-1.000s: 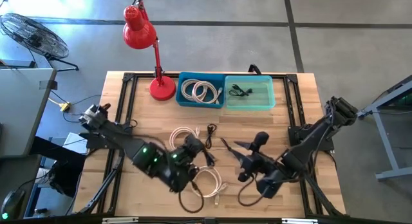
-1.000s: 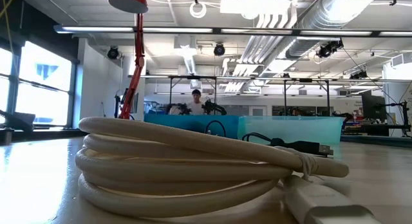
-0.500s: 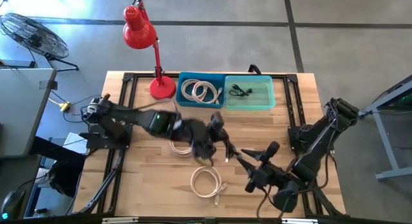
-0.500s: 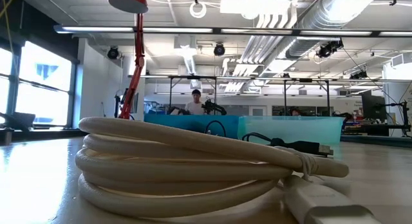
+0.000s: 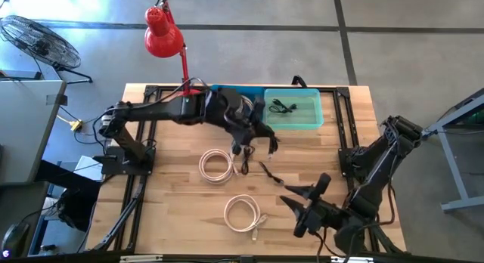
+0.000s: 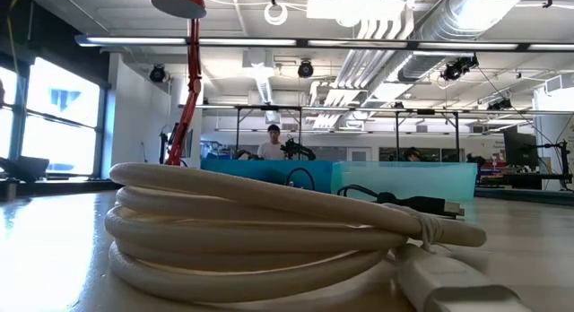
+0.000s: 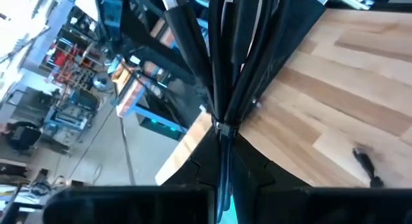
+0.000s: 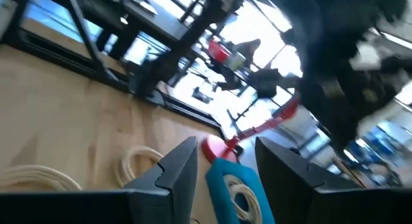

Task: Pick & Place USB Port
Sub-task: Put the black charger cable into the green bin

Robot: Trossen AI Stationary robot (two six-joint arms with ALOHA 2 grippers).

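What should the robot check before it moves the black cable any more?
1. Grip: ok. The left claw is shut on the black cable, which is bunched between its fingers.
2. Claw above the teal bin: not ok. It hangs over bare wood beside the bin.
3. Room in the teal bin: ok. Only one small black cord lies inside.
4. Right claw out of the way: ok. It is open, near the table's front edge.
5. Dangling cable ends free of the white coil: cannot tell. They hang close beside it.
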